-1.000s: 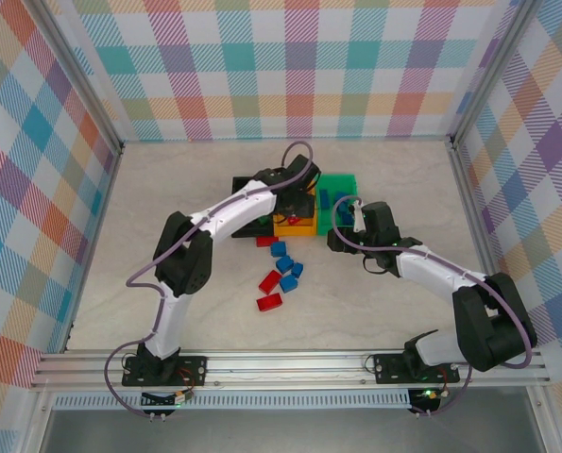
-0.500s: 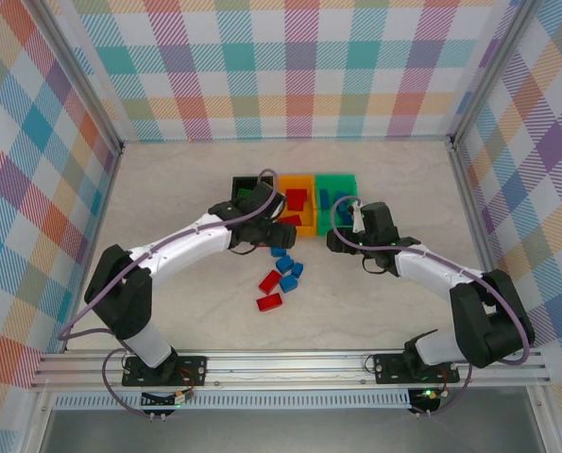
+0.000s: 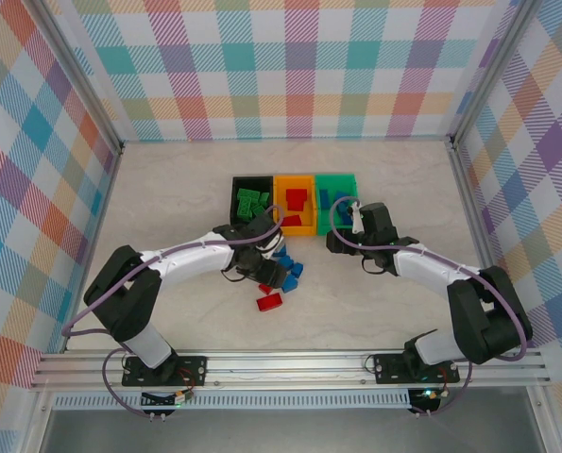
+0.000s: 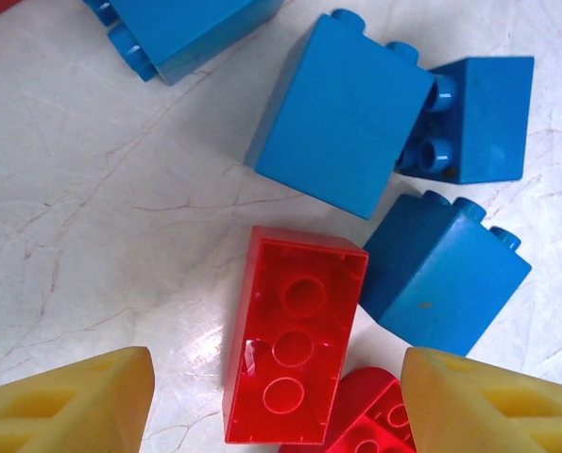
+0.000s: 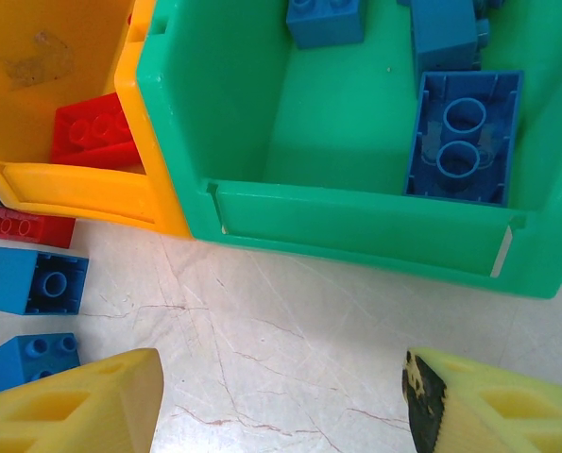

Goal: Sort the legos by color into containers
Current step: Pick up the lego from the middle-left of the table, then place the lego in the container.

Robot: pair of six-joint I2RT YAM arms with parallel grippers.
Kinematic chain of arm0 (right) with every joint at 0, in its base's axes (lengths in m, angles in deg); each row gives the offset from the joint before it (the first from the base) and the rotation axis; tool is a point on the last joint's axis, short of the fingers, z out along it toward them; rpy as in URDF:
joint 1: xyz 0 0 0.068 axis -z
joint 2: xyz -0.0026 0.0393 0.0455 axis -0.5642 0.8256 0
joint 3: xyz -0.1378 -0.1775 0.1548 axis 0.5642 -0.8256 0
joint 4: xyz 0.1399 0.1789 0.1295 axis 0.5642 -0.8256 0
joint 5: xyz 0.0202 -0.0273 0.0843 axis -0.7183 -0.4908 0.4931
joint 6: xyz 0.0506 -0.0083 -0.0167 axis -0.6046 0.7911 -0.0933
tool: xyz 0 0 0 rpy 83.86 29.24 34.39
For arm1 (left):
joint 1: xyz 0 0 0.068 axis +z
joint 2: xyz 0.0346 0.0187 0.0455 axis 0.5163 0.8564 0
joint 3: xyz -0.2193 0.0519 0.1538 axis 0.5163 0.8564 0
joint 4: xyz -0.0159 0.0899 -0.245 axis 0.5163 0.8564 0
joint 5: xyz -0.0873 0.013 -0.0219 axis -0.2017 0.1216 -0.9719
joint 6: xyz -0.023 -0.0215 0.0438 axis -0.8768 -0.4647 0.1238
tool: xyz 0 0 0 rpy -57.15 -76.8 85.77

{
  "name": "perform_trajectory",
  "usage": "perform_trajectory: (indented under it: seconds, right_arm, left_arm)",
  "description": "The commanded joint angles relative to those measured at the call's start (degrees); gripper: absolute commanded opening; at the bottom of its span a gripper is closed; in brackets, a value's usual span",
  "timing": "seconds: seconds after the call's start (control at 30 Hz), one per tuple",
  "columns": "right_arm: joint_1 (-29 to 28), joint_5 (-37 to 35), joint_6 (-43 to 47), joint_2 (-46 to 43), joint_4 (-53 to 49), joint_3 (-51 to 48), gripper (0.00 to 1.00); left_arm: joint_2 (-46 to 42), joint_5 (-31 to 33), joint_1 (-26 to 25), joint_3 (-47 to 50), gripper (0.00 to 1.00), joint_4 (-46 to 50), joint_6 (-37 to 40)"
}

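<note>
The left tool [image 4: 279, 401] hung released astride a red lego [image 4: 295, 335]; closing could snag the touching blue lego [image 4: 441, 274]. The right tool [image 5: 281, 396] gaped empty.

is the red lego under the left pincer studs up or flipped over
Flipped over: the red lego lies flat on the table with its hollow underside facing up, three round tubes showing and no studs.

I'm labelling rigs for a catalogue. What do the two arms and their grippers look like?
Both the left arm and right arm have white link shells and black joints. A mauve cable runs loosely along each. The left gripper and right gripper have pale yellow fingers with recessed slots.
</note>
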Motion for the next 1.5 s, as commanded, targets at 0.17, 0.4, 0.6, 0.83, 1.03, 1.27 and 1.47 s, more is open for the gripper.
perform_trajectory:
  seconds: [0.17, 0.4, 0.6, 0.83, 1.03, 1.27, 1.47]
  right_arm:
    - [-0.3, 0.8, -0.6, -0.2, 1.1, 0.5, 0.68]
    - [-0.3, 0.8, -0.8, -0.4, 0.9, 0.5, 0.68]
    - [-0.3, 0.8, -0.7, -0.5, 1.0, 0.4, 0.68]
    - [-0.4, 0.9, -0.7, -0.4, 1.2, 0.4, 0.68]
    - [-0.3, 1.1, -0.9, -0.4, 1.4, 0.3, 0.68]
    - [-0.3, 1.0, -1.0, -0.6, 1.4, 0.2, 0.68]
    - [-0.4, 0.8, -0.9, -0.8, 1.5, 0.0, 0.68]
  left_arm:
    - [4.3, 3.4, -2.2, -2.7, 0.63, 3.9, 3.1]
    - [6.8, 5.2, -2.4, -3.1, 0.56, 4.4, 3.1]
    - [6.3, 5.9, -2.7, -3.4, 0.35, 4.4, 2.7]
    - [1.7, 6.4, -2.9, -3.9, 0.31, 3.7, 1.3]
    - [-2.9, 6.3, -2.8, -5.4, 0.29, 0.5, -1.1]
    - [1.7, 12.2, -2.7, -15.8, 0.27, 1.7, -2.8]
    - [12.7, 16.4, -1.4, -30.2, 0.23, 6.9, -4.1]
